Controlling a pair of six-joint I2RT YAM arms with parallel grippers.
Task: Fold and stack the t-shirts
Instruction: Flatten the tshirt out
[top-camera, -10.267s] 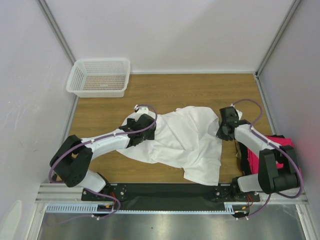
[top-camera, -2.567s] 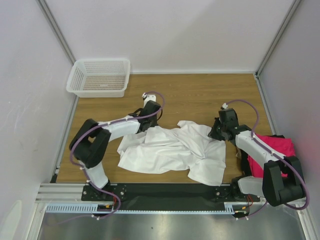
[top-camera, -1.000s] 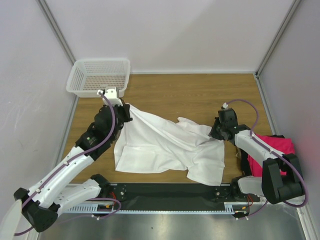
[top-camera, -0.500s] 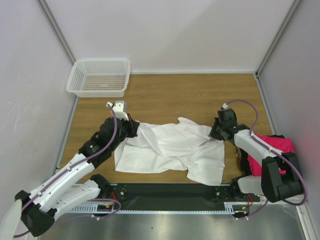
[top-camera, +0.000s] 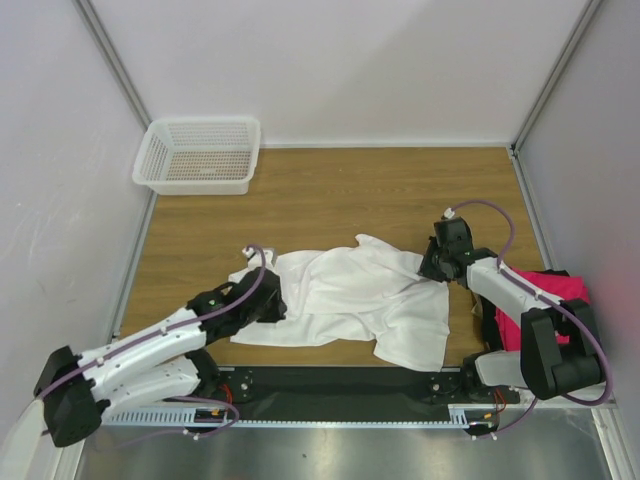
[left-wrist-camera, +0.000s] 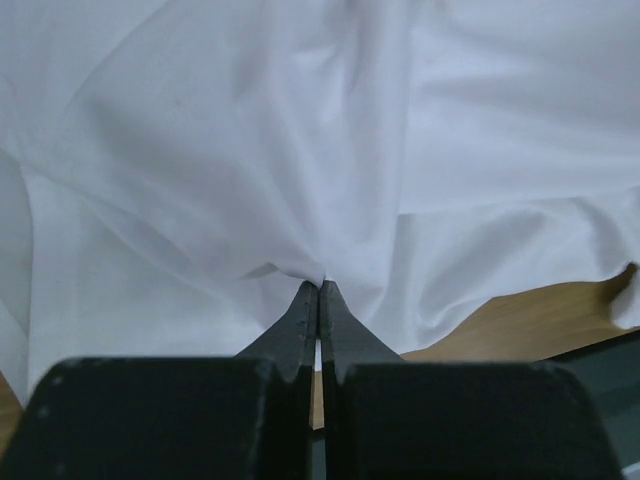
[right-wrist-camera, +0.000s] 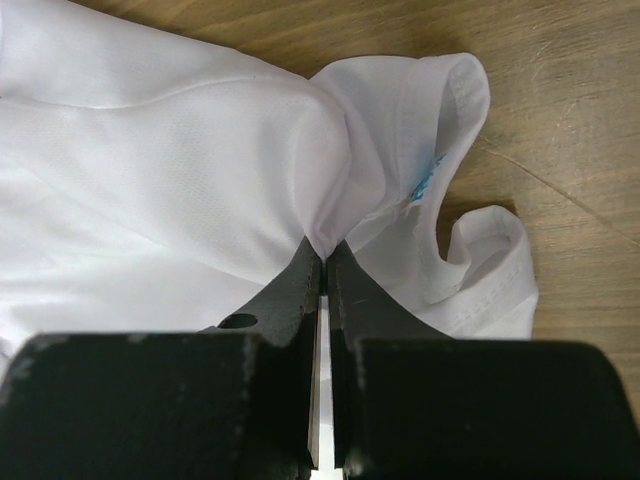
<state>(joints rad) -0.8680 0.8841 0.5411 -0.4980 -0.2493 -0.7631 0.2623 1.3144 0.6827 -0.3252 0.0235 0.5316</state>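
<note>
Since half a second ago the left pincer (top-camera: 268, 305) has moved from mid-bench toward the near edge, dragging the left side of the white t-shirt (top-camera: 350, 295) with it. Its jaws are pressed together on a peak of cloth. The right pincer (top-camera: 432, 265) likewise pinches fabric just beside the collar and its blue tag (right-wrist-camera: 425, 180). The shirt lies rumpled on the bench (top-camera: 350, 190), its long axis running left to right between the two pincers, so flattening it probably means drawing them apart. The pink t-shirt (top-camera: 560, 290) sits at the right edge; whether a black one lies beside it I cannot tell.
</note>
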